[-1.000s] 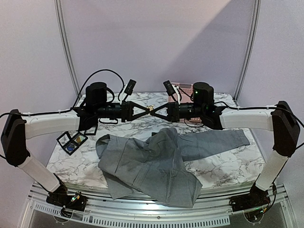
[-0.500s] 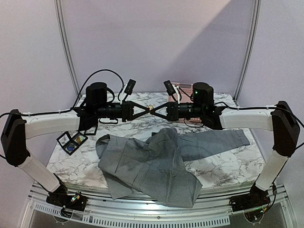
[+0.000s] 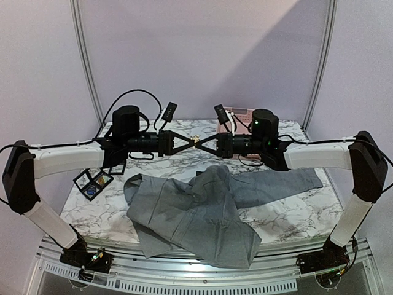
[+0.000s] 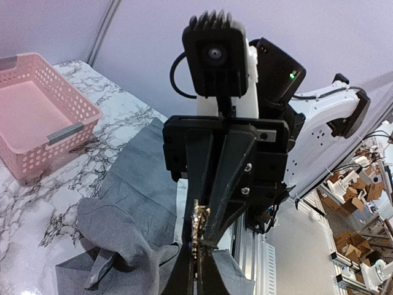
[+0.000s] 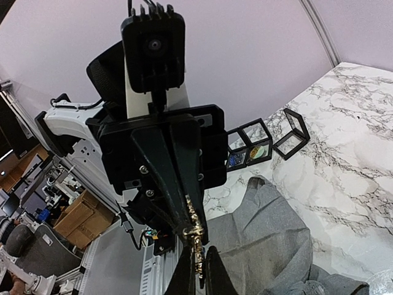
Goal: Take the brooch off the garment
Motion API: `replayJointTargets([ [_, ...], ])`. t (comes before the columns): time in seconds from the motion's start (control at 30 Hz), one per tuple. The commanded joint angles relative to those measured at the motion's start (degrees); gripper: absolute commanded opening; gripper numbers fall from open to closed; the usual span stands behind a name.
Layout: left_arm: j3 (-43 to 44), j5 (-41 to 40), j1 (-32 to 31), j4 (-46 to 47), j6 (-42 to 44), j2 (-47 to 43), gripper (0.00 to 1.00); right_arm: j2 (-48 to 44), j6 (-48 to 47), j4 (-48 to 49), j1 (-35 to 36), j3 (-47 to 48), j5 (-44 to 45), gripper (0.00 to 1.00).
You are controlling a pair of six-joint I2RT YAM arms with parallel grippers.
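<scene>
- Garment [image 3: 196, 212]: grey, crumpled on the marble table [image 3: 288, 221]; no brooch on it.
- Left gripper [image 3: 189, 143], right gripper [image 3: 201, 144]: tip to tip above the garment, both pinched closed on the brooch.
- Brooch [image 3: 194, 141]: small, gold. To my eye, one grip should let go fully before the arms part.

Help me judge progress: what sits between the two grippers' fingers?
A small gold brooch, pinched by the left gripper and right gripper, off the grey garment; clearest in the top view.

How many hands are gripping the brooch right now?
2. The left hand and the right hand pinch the brooch from opposite sides, tip to tip, in the air clear of the garment.
</scene>
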Motion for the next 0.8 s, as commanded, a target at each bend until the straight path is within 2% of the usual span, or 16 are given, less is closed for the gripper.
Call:
replayJointTargets([
  [0.0, 1.3, 5.0, 0.3, -1.4, -1.8, 0.3, 0.0, 0.5, -2.1, 1.5, -4.2, -1.4, 2.6, 0.01],
  [0.27, 1.6, 5.1, 0.5, -1.7, -2.3, 1.2, 0.0, 0.0, -3.7, 3.3, -3.8, -1.9, -0.6, 0.04],
  [0.77, 1.8, 5.1, 0.6, -2.2, -2.5, 1.8, 0.0, -1.2, -6.0, 4.3, -2.8, -2.4, -1.3, 0.1],
])
